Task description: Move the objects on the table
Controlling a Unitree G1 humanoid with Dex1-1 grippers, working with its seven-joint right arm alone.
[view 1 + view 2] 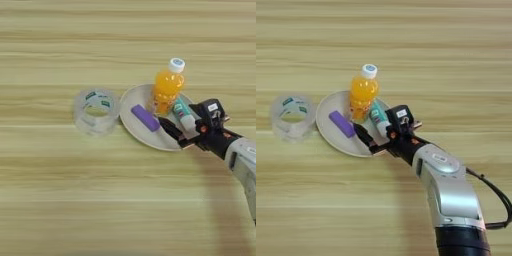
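I see the orange juice bottle (168, 87), white-capped, standing upright on a pale plate (331, 129), its label unreadable. The teal-and-white tube (183, 114) lies beside it, between the open black fingers of my right gripper (377, 131). A purple bar (145, 118) rests on the plate. A clear tape roll (96, 110) with green print sits left on the table (60, 190).

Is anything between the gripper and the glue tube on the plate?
Nothing visible. The right gripper is already over the plate, right beside the teal-and-white tube. The juice bottle stands behind the tube and the purple block lies to its left.
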